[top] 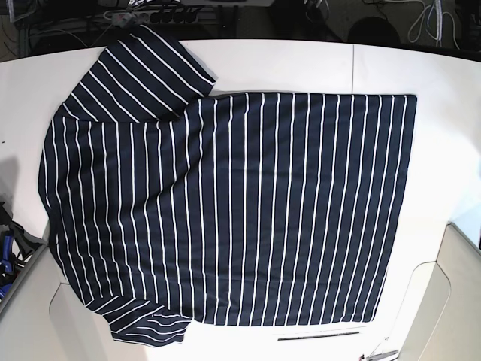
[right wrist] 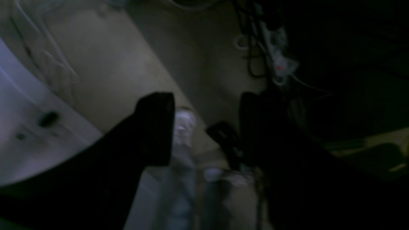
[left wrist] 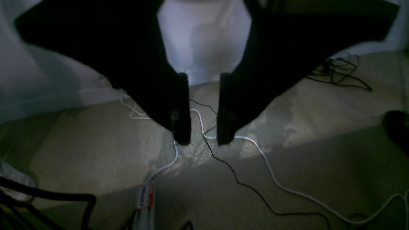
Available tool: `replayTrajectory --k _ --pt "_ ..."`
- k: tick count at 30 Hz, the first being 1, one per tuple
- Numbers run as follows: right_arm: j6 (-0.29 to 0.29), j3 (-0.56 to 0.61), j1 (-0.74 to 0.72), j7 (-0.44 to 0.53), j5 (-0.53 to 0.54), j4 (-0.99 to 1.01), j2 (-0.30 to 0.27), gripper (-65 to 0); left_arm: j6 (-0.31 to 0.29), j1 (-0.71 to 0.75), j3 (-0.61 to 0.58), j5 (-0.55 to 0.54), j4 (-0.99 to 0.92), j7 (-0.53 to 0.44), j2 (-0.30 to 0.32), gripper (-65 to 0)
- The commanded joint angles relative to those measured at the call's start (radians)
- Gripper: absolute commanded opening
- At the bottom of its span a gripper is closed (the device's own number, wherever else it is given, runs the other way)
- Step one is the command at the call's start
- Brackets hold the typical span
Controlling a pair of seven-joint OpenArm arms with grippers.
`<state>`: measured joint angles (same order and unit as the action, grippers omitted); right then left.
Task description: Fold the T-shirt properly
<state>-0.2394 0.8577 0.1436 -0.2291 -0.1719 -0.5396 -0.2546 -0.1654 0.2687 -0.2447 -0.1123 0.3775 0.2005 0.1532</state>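
The T-shirt (top: 225,210), dark navy with thin white stripes, lies spread flat on the white table (top: 301,68) in the base view. One sleeve (top: 143,68) points to the far left corner and the other sleeve (top: 143,327) lies at the near left. Neither arm shows in the base view. In the left wrist view my left gripper (left wrist: 203,140) hangs over carpeted floor, its two dark fingers apart with nothing between them. My right gripper (right wrist: 206,95) also hangs over floor, jaws wide apart and empty. Neither wrist view shows the shirt.
White and black cables (left wrist: 271,172) run across the carpet below the left gripper. A power strip (right wrist: 278,60) with plugged cables lies on the floor beyond the right gripper. More cables and a power strip (top: 150,15) sit behind the table's far edge.
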Motion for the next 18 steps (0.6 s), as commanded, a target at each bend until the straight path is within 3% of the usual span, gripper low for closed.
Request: replayTrajectory --k 1,9,14,18 --pt "0.003 -0.002 -0.005 -0.003 0.008 -0.006 -0.014 -32.7 -0.011 0.011 0.0 0.001 0.002 -0.011 0.008 -50.1" --pt "0.014 -0.125 -0.005 -0.003 0.008 -0.038 -0.014 -32.7 -0.034 0.011 0.0 -0.002 0.003 -0.078 0.022 -50.1" --pt "-0.075 -0.217 -0.005 -0.003 0.044 -0.064 -0.013 -32.7 -0.034 0.011 0.0 -0.002 0.013 -0.107 0.022 -50.1" --pt "-0.083 -0.242 -0.004 -0.004 0.086 -0.076 -0.013 -32.7 -0.034 0.011 0.0 0.004 0.053 -0.082 0.022 -50.1"
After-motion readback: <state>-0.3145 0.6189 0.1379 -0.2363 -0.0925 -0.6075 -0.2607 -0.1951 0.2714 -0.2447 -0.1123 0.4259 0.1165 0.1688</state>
